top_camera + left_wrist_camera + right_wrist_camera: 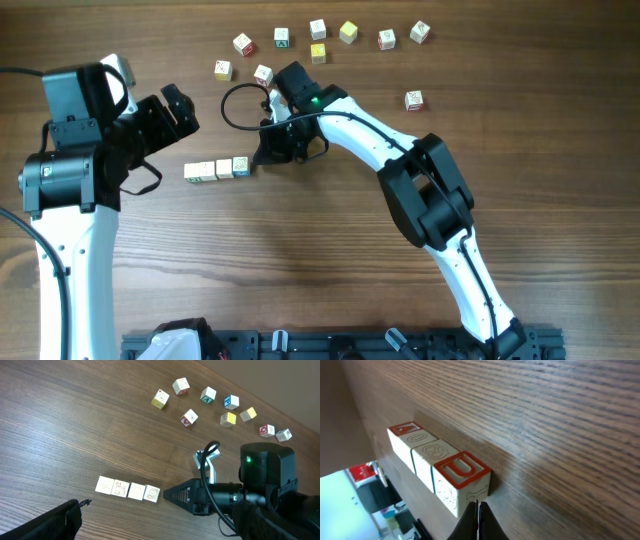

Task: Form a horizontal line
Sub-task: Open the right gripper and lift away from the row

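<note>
The horizontal line (217,169) is a short row of small white cubes lying edge to edge at the left of centre on the wooden table. The left wrist view (128,489) shows it as a row of several cubes. In the right wrist view (440,467) its near end cube has a red U on its side. My right gripper (262,155) is shut and empty, with its tip at the row's right end (167,494) and just short of the U cube (478,510). My left gripper (180,108) is open and empty, above and to the left of the row. One of its fingers (60,520) shows in the left wrist view.
Several loose cubes lie across the far side of the table (318,29), some white and some yellow (348,32). One lies apart at the right (413,99). A black cable loop (240,105) hangs off the right wrist. A black rail (340,345) runs along the near edge.
</note>
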Action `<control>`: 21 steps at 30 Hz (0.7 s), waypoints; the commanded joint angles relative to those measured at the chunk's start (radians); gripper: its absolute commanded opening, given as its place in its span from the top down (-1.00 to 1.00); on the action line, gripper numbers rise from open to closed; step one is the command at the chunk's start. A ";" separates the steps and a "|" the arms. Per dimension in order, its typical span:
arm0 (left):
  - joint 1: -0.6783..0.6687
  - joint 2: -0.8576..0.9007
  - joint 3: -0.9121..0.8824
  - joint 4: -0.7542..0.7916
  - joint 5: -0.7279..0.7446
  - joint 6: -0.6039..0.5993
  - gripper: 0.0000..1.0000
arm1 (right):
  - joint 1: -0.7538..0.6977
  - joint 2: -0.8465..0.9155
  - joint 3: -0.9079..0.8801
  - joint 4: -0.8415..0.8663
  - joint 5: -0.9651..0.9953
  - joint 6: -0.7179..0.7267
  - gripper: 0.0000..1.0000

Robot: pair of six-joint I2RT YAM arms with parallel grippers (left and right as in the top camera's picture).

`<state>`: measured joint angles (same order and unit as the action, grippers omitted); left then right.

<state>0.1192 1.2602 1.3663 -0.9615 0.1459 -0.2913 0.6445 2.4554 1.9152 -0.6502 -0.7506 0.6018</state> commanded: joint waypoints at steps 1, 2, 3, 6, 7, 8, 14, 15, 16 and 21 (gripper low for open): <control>0.003 -0.003 -0.007 0.002 -0.010 -0.008 -1.00 | 0.000 0.008 0.002 0.002 -0.055 0.004 0.91; 0.003 -0.003 -0.007 0.002 -0.010 -0.008 -1.00 | 0.001 0.008 0.002 0.004 -0.055 0.003 0.91; 0.003 -0.003 -0.007 0.002 -0.010 -0.008 -1.00 | 0.001 0.008 0.002 0.008 -0.054 0.003 0.91; 0.003 -0.003 -0.007 0.002 -0.010 -0.008 -1.00 | 0.004 0.008 0.002 0.010 -0.025 0.003 0.91; 0.003 -0.003 -0.007 0.002 -0.010 -0.008 -1.00 | 0.005 0.008 0.002 0.010 -0.002 0.003 0.91; 0.003 -0.003 -0.007 0.002 -0.010 -0.008 -1.00 | 0.007 0.008 0.001 0.009 0.028 0.003 0.90; 0.003 -0.003 -0.007 0.002 -0.010 -0.008 -1.00 | 0.027 0.008 0.001 -0.004 0.214 0.003 0.90; 0.003 -0.003 -0.007 0.002 -0.010 -0.008 -1.00 | 0.028 0.008 0.001 -0.012 0.245 0.003 0.91; 0.003 -0.003 -0.007 0.002 -0.010 -0.008 -1.00 | 0.028 0.008 0.001 -0.023 0.279 0.004 0.91; 0.003 -0.003 -0.007 0.002 -0.010 -0.008 -1.00 | -0.016 0.005 0.002 -0.070 0.294 0.003 0.91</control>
<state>0.1192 1.2602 1.3663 -0.9611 0.1455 -0.2913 0.6662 2.4550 1.9160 -0.6941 -0.5362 0.6018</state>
